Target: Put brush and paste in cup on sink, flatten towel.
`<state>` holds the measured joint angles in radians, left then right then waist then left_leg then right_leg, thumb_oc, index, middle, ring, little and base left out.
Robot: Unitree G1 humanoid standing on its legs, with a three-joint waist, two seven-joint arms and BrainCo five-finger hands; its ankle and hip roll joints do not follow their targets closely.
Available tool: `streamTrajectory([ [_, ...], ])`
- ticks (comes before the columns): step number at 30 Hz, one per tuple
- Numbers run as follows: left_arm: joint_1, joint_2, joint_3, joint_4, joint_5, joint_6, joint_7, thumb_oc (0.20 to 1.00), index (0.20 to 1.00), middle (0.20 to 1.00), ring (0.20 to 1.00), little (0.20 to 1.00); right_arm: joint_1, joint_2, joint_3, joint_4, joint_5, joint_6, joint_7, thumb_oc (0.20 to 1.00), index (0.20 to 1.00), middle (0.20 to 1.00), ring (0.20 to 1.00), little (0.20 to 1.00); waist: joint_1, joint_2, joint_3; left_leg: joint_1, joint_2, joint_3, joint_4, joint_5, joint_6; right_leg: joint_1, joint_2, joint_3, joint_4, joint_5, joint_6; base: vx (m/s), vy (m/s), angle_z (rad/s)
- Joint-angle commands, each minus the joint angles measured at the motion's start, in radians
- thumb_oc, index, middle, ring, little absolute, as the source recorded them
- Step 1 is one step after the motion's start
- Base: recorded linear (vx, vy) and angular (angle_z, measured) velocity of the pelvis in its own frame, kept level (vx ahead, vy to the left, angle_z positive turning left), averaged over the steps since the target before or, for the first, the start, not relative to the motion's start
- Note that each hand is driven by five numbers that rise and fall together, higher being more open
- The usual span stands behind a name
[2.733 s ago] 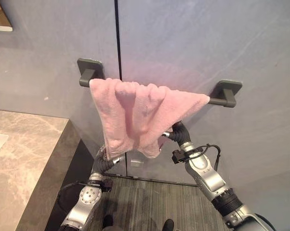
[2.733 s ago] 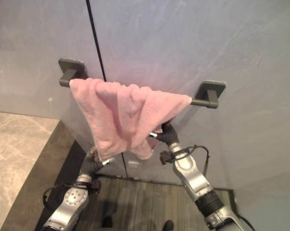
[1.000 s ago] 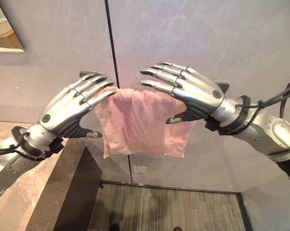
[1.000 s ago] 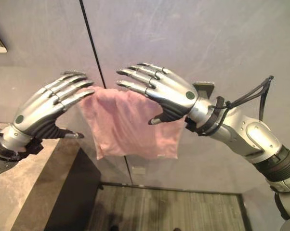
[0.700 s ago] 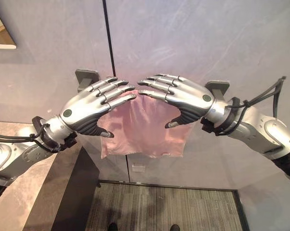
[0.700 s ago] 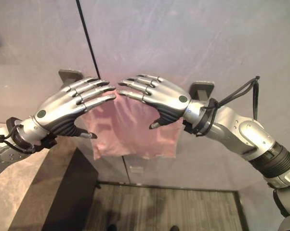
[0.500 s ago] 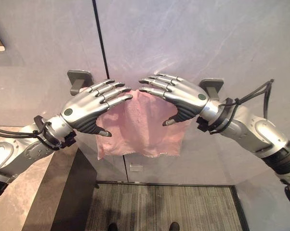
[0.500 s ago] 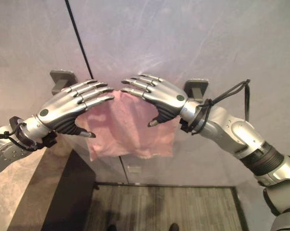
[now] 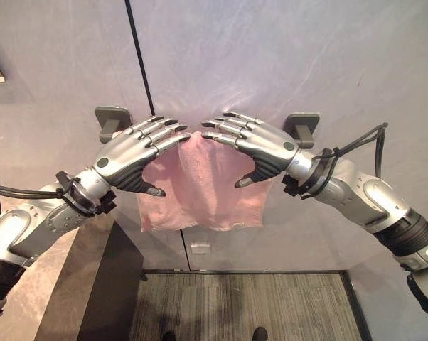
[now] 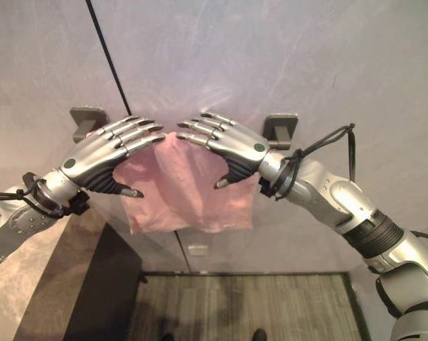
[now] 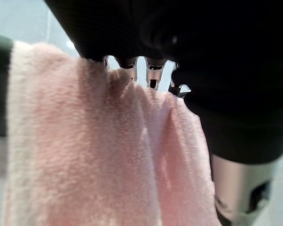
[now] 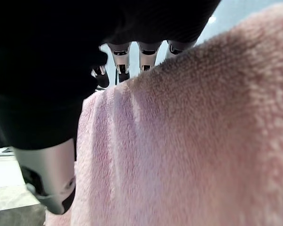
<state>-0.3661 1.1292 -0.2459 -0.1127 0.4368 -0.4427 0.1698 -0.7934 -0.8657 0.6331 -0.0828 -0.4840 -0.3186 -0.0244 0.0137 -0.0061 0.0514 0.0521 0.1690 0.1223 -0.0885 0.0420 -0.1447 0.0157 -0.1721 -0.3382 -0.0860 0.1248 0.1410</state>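
Note:
A pink towel hangs over a dark wall rail between two brackets, its lower edge fairly level. My left hand is raised in front of the towel's left top part, fingers straight and open. My right hand faces it from the right, also open, its fingertips a short gap from the left hand's. Both hands reach over the towel's top edge. In the left wrist view the towel lies close under the fingers, and likewise the towel in the right wrist view. Neither hand holds anything.
The rail's left bracket and right bracket stick out of the grey wall. A stone counter with a dark side panel stands at the lower left. Grey ribbed floor lies below the towel.
Over the last seconds both hands rose from under the bunched towel to its top edge; the towel now hangs flatter. In the last half second the hands edged closer to the wall and each other.

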Motion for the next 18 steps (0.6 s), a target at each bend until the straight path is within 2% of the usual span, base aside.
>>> streamTrajectory([
  [1,-0.099,0.054,-0.015,0.053,0.011,0.03,-0.015,1.0,1.0,1.0,1.0,1.0,-0.103,-0.011,0.053,0.082,-0.007,0.046,0.021,1.0,1.0,1.0,1.0,1.0,0.0,-0.025,0.013,0.03,-0.038,0.026,0.001,-0.028,0.04,0.064,-0.029,0.053,-0.001,-0.054,0.061,0.0,0.0,0.0],
  [6,-0.104,0.121,-0.034,0.053,0.034,0.035,-0.048,1.0,1.0,1.0,1.0,1.0,-0.112,-0.055,0.089,0.096,-0.019,0.039,0.05,1.0,1.0,1.0,1.0,1.0,0.004,-0.024,0.017,0.029,-0.039,0.024,0.001,-0.027,0.04,0.062,-0.026,0.053,-0.001,-0.055,0.061,0.0,0.0,0.0],
  [12,-0.097,0.242,-0.056,0.049,0.065,0.021,-0.081,1.0,1.0,1.0,1.0,1.0,-0.151,-0.166,0.161,0.094,-0.019,0.027,0.101,1.0,1.0,1.0,1.0,1.0,0.004,-0.022,0.017,0.03,-0.036,0.027,0.001,-0.023,0.034,0.058,-0.023,0.056,-0.001,-0.054,0.063,0.0,-0.003,-0.01],
  [18,-0.024,0.303,-0.014,0.037,0.079,0.011,-0.102,1.0,1.0,1.0,1.0,1.0,-0.119,-0.237,0.126,0.066,0.007,0.025,0.111,1.0,1.0,1.0,1.0,1.0,0.006,-0.02,0.011,0.034,-0.035,0.027,0.001,-0.022,0.032,0.066,-0.02,0.053,-0.001,-0.057,0.063,0.0,0.0,0.0],
])
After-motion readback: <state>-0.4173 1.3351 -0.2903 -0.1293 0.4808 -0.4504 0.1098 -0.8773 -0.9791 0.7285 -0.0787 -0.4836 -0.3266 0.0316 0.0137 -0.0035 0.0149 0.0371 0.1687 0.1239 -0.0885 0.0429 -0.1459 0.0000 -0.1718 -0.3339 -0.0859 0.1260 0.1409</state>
